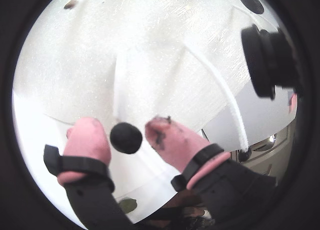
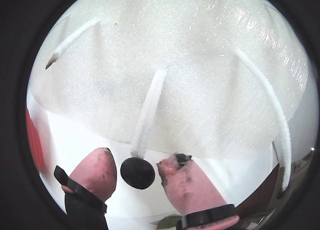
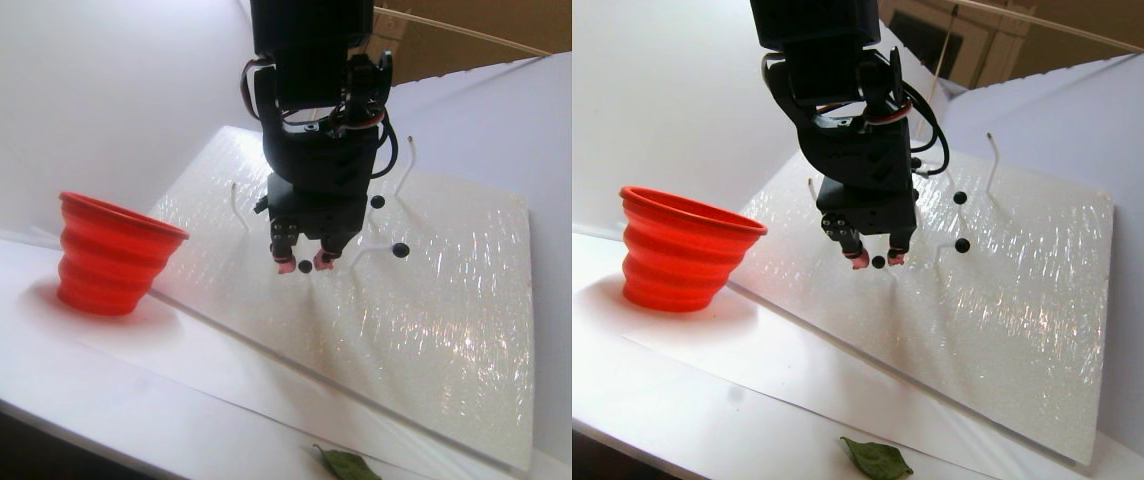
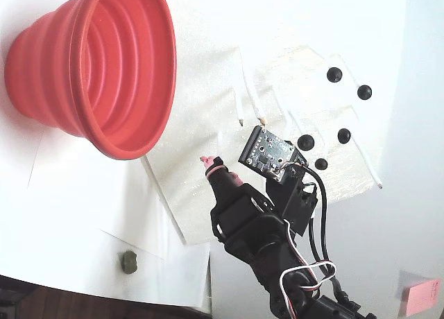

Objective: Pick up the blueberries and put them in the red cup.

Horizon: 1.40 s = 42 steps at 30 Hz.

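In a wrist view the gripper (image 1: 126,136) enters from the bottom, its pink fingertips (image 1: 86,138) apart. One blueberry (image 1: 126,137) sits between them at lower centre, at the end of a white stem (image 1: 118,92) on the tilted white board (image 1: 105,50). A green leaf (image 1: 128,205) shows at the bottom.

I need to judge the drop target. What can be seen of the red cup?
The red cup is red-orange, looks like silicone, with stepped ridges and a wide flared rim. It stands upright on the white table, beside the sparkly board's edge, and what shows of its inside looks empty. Nothing else touches it; the gripper is apart.
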Available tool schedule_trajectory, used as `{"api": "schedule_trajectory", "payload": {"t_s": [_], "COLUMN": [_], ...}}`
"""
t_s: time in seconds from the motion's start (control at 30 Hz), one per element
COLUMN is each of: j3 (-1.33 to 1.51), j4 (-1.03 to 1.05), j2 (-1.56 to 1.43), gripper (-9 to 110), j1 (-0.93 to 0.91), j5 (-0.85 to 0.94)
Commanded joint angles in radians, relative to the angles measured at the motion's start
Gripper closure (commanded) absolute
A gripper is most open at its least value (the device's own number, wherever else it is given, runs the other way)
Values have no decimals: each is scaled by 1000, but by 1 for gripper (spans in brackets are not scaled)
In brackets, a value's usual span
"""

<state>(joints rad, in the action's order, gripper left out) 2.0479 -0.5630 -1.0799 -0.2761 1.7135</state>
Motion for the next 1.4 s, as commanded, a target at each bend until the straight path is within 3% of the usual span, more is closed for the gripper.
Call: {"api": "schedule_trajectory", "payload": {"t_s": [0.0,1.37], "j3": [-89,-58], "j4": [-29,-34], "j2": [-25,-23], "gripper": [86,90], "j1": [-8,2], "j5": [-5,6]}}
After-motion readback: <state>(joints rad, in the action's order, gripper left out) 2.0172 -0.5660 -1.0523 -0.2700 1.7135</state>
